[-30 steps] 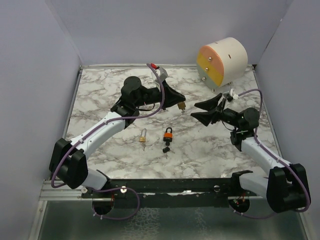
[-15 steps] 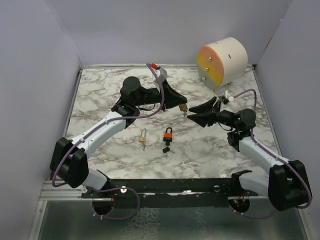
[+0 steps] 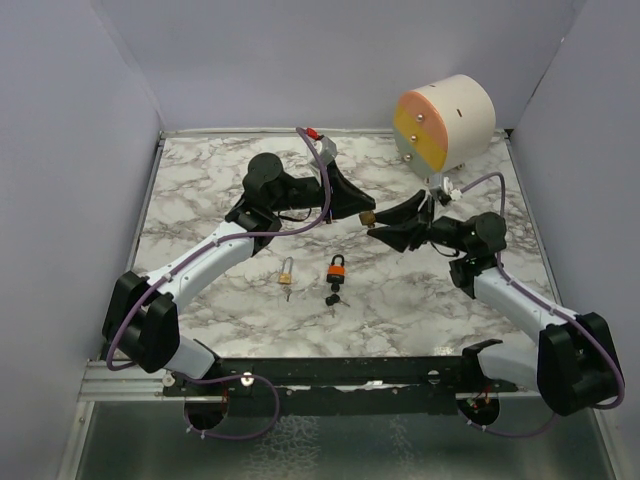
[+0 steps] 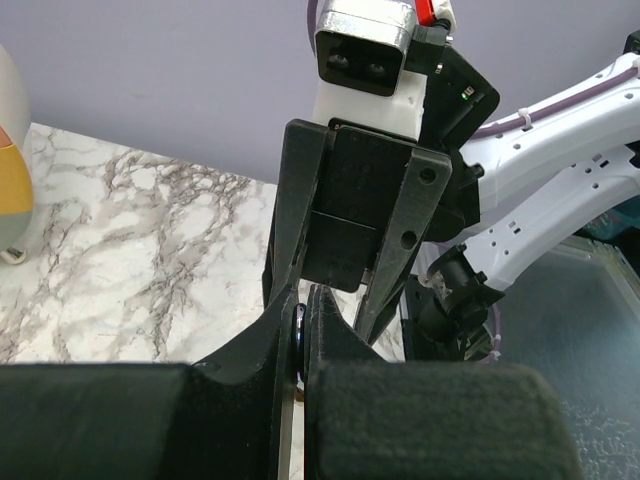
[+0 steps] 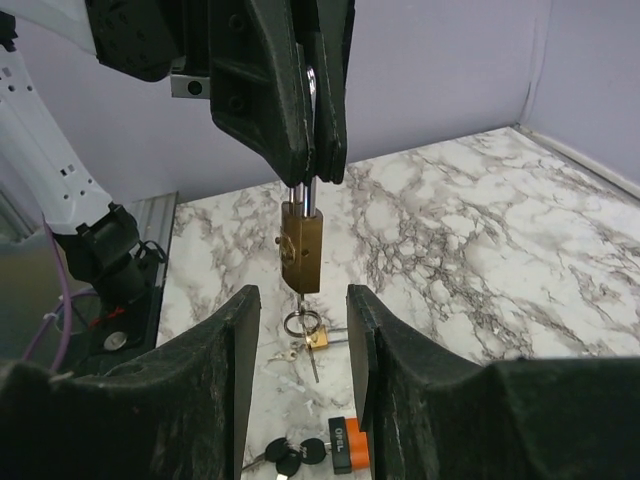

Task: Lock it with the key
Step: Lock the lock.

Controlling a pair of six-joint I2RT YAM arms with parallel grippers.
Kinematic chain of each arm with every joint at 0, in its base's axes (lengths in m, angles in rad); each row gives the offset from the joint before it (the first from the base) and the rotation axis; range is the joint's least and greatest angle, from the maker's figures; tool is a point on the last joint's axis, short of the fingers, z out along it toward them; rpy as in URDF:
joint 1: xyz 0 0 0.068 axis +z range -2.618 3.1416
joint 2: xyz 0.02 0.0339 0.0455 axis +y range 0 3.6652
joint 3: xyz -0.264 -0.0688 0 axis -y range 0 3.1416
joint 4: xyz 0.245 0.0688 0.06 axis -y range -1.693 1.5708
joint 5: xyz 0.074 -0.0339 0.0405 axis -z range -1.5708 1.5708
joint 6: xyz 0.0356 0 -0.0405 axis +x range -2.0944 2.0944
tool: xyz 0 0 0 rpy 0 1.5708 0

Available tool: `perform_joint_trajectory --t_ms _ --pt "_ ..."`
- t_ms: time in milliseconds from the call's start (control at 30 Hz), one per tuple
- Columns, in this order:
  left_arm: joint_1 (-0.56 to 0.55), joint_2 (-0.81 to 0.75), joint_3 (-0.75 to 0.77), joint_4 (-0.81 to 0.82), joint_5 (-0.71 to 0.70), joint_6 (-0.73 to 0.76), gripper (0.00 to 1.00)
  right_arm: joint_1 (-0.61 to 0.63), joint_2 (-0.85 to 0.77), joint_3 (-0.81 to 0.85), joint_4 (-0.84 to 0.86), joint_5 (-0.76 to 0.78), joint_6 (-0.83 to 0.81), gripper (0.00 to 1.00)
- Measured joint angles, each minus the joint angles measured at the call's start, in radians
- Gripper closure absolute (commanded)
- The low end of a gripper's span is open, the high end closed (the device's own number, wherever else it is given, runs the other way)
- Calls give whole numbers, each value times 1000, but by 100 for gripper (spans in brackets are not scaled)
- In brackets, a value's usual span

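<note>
where my left pincer (image 5: 312, 175) is: raised over the middle of the marble table (image 3: 200, 200), reaching toward my right arm.
left pincer state: pressed together on the shackle of a brass padlock (image 5: 300, 245); my left wrist view shows only a thin strip of metal between the pads.
brass padlock: hangs upright below the left fingertips, off the table, body downward.
under the padlock: a short metal stub (image 5: 299, 292) sticks out of the underside and a ring (image 5: 302, 323) dangles from it; whether the stub is a key i cannot tell for sure.
right pincer (image 5: 302, 297): fingers spread apart, holding nothing, pointed at the left pincer.
right pincer against padlock: in my right wrist view the two fingertips rise on either side just below the padlock body, with the stub and ring between them; no touch that i can see.
small padlock (image 3: 287, 270): brass, lying on the table nearer my bases, left of centre.
orange padlock (image 3: 337, 268): on the table just right of the small one, apart from it.
black keys (image 3: 333, 298): lying on the near side of the orange padlock, close against it.
drum (image 3: 445, 125): cream cylinder on its side at the far right corner, its orange and yellow face toward my arms.
</note>
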State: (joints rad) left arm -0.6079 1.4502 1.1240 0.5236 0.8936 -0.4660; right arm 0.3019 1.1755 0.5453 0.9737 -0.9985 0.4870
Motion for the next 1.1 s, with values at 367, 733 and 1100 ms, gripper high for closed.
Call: perform_joint_trajectory --t_ms 367,733,1100 --pt "-1 0 0 -3 0 1 100 47 39 30 -29 16 -48 85" --pt "0 -1 0 -14 -22 23 100 55 30 39 -101 45 -110 75" --pt "-1 -11 0 2 -38 28 100 59 29 39 -152 68 -133 99"
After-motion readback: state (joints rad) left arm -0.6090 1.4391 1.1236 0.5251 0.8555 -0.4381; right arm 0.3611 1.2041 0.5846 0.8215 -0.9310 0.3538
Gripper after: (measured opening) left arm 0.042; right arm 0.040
